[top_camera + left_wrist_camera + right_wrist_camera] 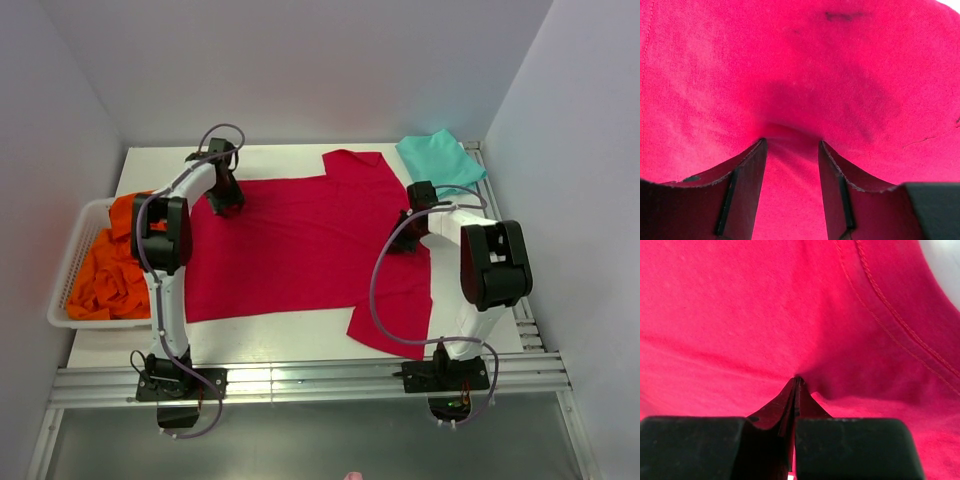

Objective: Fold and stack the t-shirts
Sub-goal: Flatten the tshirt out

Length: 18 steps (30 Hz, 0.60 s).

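- We see a white worktop closed in by plain pale walls: back wall, left wall, right wall.
- Metal rails run along its near edge, catching a bright glare.
- Nearer us lies a dull grey surface.

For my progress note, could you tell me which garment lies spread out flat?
The crimson-red t-shirt, mid-table; the teal t-shirt sits folded at the far right, the orange garments heaped in the basket.

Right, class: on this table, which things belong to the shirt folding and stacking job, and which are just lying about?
Belong to the job:
red shirt, spread flat
teal shirt, far right corner
orange garments, heaped in the basket

Just lying about:
basket, at the left edge
table
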Each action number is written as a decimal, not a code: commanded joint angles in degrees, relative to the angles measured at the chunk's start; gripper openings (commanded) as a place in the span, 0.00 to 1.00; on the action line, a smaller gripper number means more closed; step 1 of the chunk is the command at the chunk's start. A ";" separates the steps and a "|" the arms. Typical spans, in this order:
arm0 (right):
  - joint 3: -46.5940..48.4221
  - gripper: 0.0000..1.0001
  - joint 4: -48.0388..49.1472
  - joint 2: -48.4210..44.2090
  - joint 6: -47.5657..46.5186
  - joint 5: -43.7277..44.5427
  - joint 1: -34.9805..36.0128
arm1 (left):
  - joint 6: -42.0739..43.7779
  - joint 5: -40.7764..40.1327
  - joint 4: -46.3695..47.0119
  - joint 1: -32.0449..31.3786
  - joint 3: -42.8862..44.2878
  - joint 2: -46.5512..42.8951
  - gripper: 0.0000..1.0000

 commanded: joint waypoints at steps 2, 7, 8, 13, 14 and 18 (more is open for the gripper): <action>-2.34 0.00 -1.13 -2.50 -0.79 2.58 -0.53 | 1.97 -0.71 2.45 1.12 0.34 -2.93 0.55; -1.02 0.00 -2.62 -3.65 -1.05 3.89 -0.44 | 1.45 -2.55 1.23 1.21 -0.36 -13.83 0.72; -0.76 0.00 -2.80 -3.74 -1.57 4.25 -0.53 | 1.01 -2.99 0.70 1.21 -1.41 -18.12 0.82; -1.81 0.00 -3.59 -5.31 -1.84 5.56 -1.67 | -2.51 -0.02 3.41 1.13 -20.28 -32.55 0.89; -2.16 0.00 -3.50 -5.58 -1.93 6.09 -1.85 | -3.12 0.25 5.08 1.13 -27.10 -36.40 0.87; -6.10 0.00 -3.07 -7.07 -1.67 6.62 -3.08 | -3.83 1.66 6.68 1.13 -38.83 -40.66 0.82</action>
